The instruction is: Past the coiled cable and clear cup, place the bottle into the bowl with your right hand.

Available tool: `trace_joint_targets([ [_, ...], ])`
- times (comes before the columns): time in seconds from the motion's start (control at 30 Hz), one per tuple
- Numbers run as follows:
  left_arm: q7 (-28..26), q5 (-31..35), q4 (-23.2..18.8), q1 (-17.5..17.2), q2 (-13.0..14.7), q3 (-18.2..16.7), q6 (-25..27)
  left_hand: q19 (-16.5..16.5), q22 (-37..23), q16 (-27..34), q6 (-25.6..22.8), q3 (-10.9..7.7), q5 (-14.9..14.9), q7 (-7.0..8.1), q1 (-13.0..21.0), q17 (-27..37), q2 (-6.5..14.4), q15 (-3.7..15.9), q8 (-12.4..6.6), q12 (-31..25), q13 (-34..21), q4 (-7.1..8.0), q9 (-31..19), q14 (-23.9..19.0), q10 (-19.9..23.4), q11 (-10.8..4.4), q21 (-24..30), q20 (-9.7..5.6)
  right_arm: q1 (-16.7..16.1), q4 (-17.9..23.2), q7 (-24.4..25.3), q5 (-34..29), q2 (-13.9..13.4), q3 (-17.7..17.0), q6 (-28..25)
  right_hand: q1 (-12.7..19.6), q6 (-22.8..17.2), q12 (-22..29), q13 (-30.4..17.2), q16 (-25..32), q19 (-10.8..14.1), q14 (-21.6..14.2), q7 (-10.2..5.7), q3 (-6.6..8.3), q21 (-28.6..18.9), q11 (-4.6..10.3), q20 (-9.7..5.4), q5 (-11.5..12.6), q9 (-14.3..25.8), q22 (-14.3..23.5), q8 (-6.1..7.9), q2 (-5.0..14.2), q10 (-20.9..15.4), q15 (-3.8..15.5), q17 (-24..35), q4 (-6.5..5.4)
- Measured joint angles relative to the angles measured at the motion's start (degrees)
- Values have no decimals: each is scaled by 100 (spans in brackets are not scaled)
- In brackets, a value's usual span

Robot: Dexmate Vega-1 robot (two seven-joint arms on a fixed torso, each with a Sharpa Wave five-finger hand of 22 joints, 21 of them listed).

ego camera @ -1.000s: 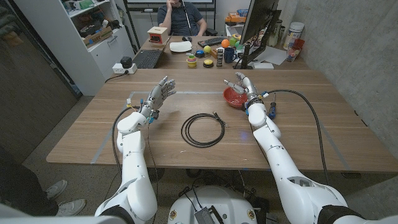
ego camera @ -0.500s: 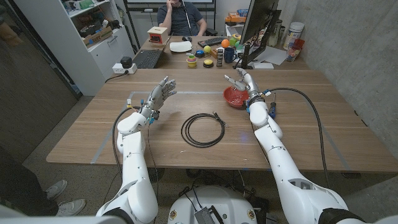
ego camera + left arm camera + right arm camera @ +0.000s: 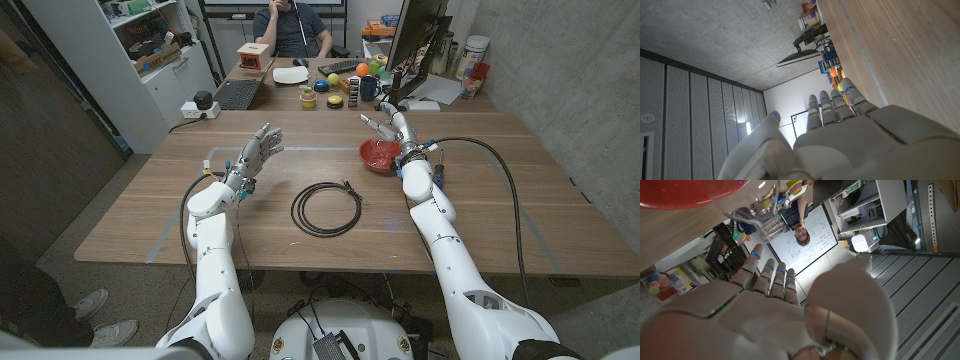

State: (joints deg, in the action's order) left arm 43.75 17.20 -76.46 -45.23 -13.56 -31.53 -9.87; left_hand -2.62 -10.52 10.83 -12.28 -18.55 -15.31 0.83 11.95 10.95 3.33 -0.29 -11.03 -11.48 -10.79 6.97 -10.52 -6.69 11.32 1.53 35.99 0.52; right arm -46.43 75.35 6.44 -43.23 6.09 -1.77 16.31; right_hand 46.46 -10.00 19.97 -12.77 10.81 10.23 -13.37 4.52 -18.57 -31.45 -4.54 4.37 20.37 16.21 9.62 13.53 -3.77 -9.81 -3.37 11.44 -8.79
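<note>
Head view: we see our right hand (image 3: pixel 388 127) open, fingers spread, just above the red bowl (image 3: pixel 378 155) at centre right; our left hand (image 3: pixel 254 152) open at centre left; the coiled cable (image 3: pixel 327 209) at mid-frame; we cannot make out the bottle.

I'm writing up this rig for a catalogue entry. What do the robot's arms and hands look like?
Both arms are glossy white rounded shells with dark seams at the joints. The left hand and right hand are light grey, with segmented fingers that carry small blue lights. A black cable loops beside the left forearm, and another black cable arcs from the right wrist.
</note>
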Motion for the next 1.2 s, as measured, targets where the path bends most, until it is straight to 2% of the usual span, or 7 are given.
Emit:
trace_joint_targets([
  [0.1, 12, -12, -31, -22, -6, 4, 6, 0, 0, 0, 0, 0, 0, 0, 0, 0, 0, 0, 0, 0, 0, 0, 0, 0, 0, 0, 0, 0, -15, 71, -51, -5, 16, -14, 0, -95, 40, -24, 0, 0, -50, 60, 41, 0, 60, -21, -50, 0, -9, 0, 0, -2, 21, -60, -27, 0],
  [0.27, 28, -32, -88, -62, -19, 10, 16, 0, 0, 0, 0, 18, 0, 0, 0, 0, 0, 0, 0, 0, 0, -18, 0, 0, 0, 0, 0, 0, -43, 191, -116, -14, 40, -27, 0, -155, 71, -68, 0, 0, -155, 131, 71, -22, 133, -50, -29, 43, -26, 0, -41, -4, 51, -92, -27, -23],
  [0.57, 53, -64, -238, -160, -56, 24, 45, -22, 0, 0, 0, 18, 0, 0, 0, 0, 0, 0, 0, 0, 0, -18, 0, 0, 0, 0, 0, 22, -109, 456, -213, -68, 84, -45, -2, -290, 112, -70, -1, 0, -284, 193, 113, -22, 245, -72, -161, 48, -26, 0, -62, 5, 73, -115, -26, -22],
  [0.7, 59, -77, -278, -185, -69, 31, 50, -22, 0, 0, 0, 17, 0, 0, 0, 0, 0, 0, 0, 0, 0, -18, 0, 0, 0, 0, 0, 22, -139, 602, -241, -80, 112, -59, -1, -350, 133, -91, -1, 0, -307, 234, 133, -46, 291, -101, -181, 84, -26, 0, -62, 5, 103, -153, -26, -46],
  [0.83, 64, -87, -318, -217, -81, 42, 58, -22, 0, 0, 0, 17, 0, 0, 0, 0, 0, 0, 0, 0, 0, -18, 0, 0, 0, 0, 0, 22, -175, 729, -279, -83, 135, -71, 13, -468, 133, -113, 26, -20, -429, 307, 133, -46, 374, -101, -141, 106, -39, 14, -62, 31, 103, -185, -49, -47],
  [1.2, 90, -122, -517, -347, -133, 90, 89, -22, 0, 0, 0, 32, 0, 0, 0, 0, 0, 0, 0, 0, 0, -3, 0, 0, 0, 0, 0, 22, -264, 1049, -391, -147, 191, -93, 147, -776, 81, -158, 26, -23, -647, 513, 186, -71, 564, -162, -234, 106, -52, 14, -62, 39, 164, -164, -53, -71],
])
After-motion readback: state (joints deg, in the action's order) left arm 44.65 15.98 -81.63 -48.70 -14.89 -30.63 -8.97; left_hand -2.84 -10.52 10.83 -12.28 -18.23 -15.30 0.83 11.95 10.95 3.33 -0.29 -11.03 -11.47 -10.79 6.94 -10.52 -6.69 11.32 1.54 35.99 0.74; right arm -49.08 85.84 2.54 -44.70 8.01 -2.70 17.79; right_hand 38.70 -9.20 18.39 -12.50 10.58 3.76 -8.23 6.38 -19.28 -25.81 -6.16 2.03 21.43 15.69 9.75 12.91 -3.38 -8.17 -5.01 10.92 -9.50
